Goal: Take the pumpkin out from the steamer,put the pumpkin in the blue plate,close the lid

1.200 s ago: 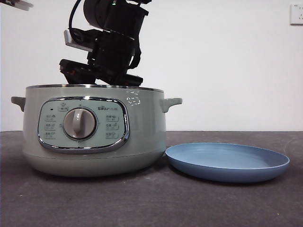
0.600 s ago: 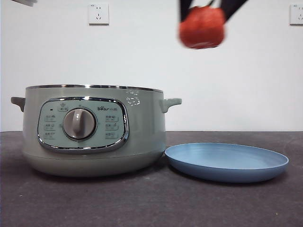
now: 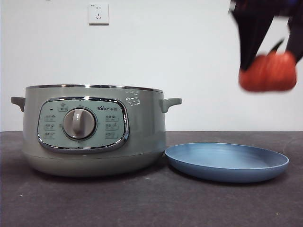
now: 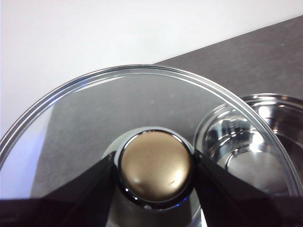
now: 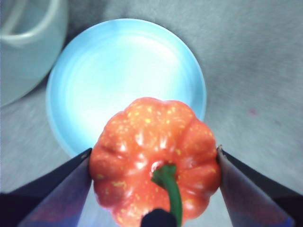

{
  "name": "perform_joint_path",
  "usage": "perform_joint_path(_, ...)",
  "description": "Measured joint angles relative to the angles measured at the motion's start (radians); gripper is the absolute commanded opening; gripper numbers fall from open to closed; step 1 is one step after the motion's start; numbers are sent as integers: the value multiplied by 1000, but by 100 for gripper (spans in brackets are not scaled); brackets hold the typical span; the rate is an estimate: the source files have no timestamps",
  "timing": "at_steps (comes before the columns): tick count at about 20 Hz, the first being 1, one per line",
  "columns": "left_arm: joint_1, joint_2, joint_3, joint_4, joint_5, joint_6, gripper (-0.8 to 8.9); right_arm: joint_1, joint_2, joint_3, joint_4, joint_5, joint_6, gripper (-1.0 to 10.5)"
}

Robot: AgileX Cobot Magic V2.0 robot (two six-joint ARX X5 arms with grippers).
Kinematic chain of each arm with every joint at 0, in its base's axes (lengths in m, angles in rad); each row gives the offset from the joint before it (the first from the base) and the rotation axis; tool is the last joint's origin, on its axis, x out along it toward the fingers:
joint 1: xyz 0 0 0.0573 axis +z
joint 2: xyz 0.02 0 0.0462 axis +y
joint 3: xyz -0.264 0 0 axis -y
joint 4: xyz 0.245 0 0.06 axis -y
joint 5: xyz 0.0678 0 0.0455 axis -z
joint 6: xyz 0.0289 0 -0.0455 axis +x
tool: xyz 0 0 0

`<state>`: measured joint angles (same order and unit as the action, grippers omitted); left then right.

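the right gripper (image 5: 155, 189), jaws clamped on the pumpkin (image 5: 155, 161), hangs high above the blue plate (image 3: 227, 163) beside the open steamer (image 3: 94, 130), so lowering comes next, while the left gripper (image 4: 155, 165) grips the lid (image 4: 85, 109) by its knob.

The pumpkin (image 5: 155, 161) is orange-red, flecked all over with small yellow speckles, and its curved stem (image 5: 168, 189) is bright green. The jaws on either side of it are black. Under it, the blue plate (image 3: 227, 161) is a plain, matte light blue with no pattern. The steamer (image 3: 94, 130) is pale sage green, with a chrome frame around its control panel (image 3: 83, 124), a grey-beige dial (image 3: 79, 124) at the centre and white markings near its upper edge. The lid (image 4: 94, 109) is clear glass with a silvery rim, and its knob (image 4: 155, 165) looks dull gold set in a chrome ring. The table (image 3: 151, 203) is dark grey, the wall (image 3: 189, 56) white.
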<state>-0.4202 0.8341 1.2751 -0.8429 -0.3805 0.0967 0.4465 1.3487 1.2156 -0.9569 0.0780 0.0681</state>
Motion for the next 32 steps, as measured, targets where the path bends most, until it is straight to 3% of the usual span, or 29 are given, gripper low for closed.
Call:
perform_joint_path(4,0,3,0,7,2,0,-9,-1,114,-45,159,-72,1,-12)
perform_joint_path(11,0,14,0,8,21,0,-9,10,354,-45,285,-77,0,17)
perform_joint_path(18,0,15,0,8,26,0,-9,11,373,-46,296,-75,0,510)
perform_joint_path(22,0,47,0,14,30,0,-9,11,373,-46,294,-75,0,509)
perform_joint_path(26,0,103,0,21,129,0,-8,11,362,-46,270,-77,0,508)
perform_joint_path(32,0,248,0,121,254,0,-8,11,119,-47,219,-78,0,505)
